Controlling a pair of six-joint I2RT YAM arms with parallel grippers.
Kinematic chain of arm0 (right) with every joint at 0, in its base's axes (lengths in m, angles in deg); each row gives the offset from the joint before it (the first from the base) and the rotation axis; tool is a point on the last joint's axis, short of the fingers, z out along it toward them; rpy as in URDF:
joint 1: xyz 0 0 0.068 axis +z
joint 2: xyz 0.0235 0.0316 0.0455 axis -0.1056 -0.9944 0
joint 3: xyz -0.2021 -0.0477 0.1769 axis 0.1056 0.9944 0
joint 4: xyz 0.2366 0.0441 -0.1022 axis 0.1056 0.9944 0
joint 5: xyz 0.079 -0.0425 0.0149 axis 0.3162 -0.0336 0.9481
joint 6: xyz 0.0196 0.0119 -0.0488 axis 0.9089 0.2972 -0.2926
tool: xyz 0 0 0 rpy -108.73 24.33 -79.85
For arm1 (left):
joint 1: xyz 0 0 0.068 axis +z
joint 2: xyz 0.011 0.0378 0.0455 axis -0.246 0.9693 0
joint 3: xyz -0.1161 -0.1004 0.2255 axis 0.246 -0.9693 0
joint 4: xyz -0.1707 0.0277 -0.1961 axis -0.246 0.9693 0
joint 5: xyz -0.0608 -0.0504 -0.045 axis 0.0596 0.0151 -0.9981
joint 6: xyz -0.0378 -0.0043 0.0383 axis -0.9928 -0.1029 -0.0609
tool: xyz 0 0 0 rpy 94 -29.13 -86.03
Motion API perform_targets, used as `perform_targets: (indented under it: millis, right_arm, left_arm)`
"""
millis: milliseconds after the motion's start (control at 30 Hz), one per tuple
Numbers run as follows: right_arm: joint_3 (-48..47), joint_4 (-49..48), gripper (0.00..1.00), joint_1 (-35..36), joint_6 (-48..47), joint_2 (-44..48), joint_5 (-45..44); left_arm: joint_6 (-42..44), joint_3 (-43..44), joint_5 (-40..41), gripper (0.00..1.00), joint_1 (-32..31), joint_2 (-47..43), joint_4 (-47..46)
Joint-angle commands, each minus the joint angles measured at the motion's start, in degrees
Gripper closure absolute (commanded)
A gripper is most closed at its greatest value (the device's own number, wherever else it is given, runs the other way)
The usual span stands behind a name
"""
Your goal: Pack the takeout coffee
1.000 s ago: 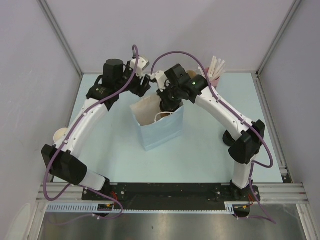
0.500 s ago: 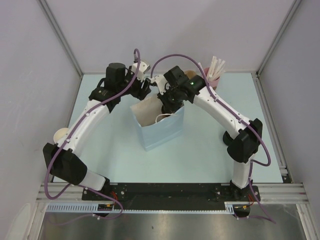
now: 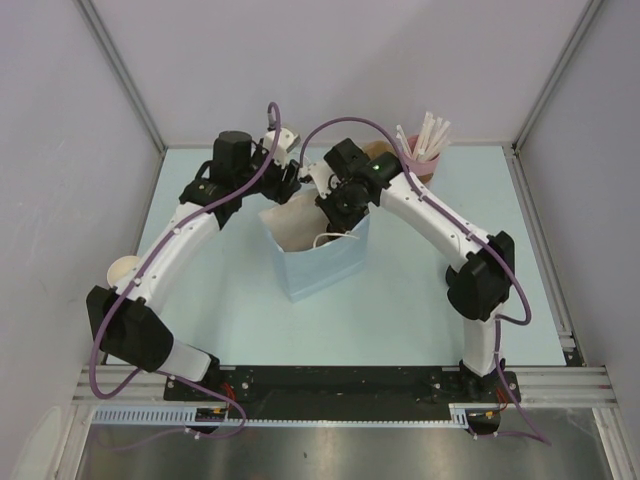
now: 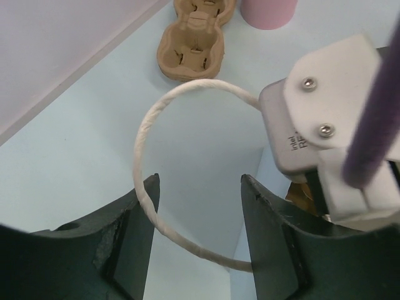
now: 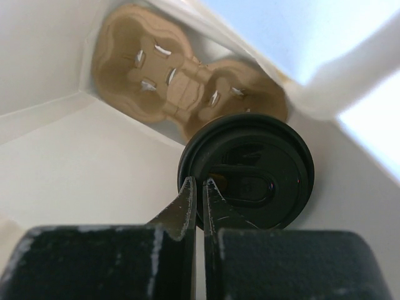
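The takeout coffee shows in the right wrist view as a round black lid (image 5: 247,181), seen from above inside the pale blue paper bag (image 3: 325,262). My right gripper (image 5: 199,186) is shut on the near left rim of the lid; in the top view it (image 3: 337,212) reaches down into the bag's open mouth. The cup's body is hidden under the lid. A tan cardboard cup carrier (image 5: 169,78) lies on the bag's floor below the cup. My left gripper (image 4: 200,187) is open at the bag's far left edge, with the bag's white paper handle (image 4: 147,125) looping between its fingers.
A pink cup of white straws (image 3: 425,148) stands at the back right. A second cardboard carrier (image 4: 197,37) lies on the table behind the bag. A tan lidless cup (image 3: 122,268) sits at the left edge beside the left arm.
The right arm has moved a little down and toward the front, its gripper staying in the bag's mouth. The left gripper has lowered slightly at the bag's far edge.
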Motion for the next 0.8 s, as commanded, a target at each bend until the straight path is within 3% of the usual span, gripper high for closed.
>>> perform_targets:
  millis: [0, 467, 767]
  right_arm:
    - [-1.93, 2.79, 1.0, 0.34, -1.93, -1.65, 1.88]
    - [0.0, 3.92, 1.0, -0.98, -3.07, -3.24, 0.83]
    - [0.18, 4.72, 1.0, -0.98, -4.04, -3.76, 0.39]
  left_arm:
    - [-1.98, -0.95, 0.14, 0.41, 0.16, -1.96, -3.38]
    - [-4.09, -2.27, 4.88, 0.55, -0.37, -1.96, -5.93]
    - [-4.26, -2.53, 10.68, 0.56, -1.07, -0.91, -6.28]
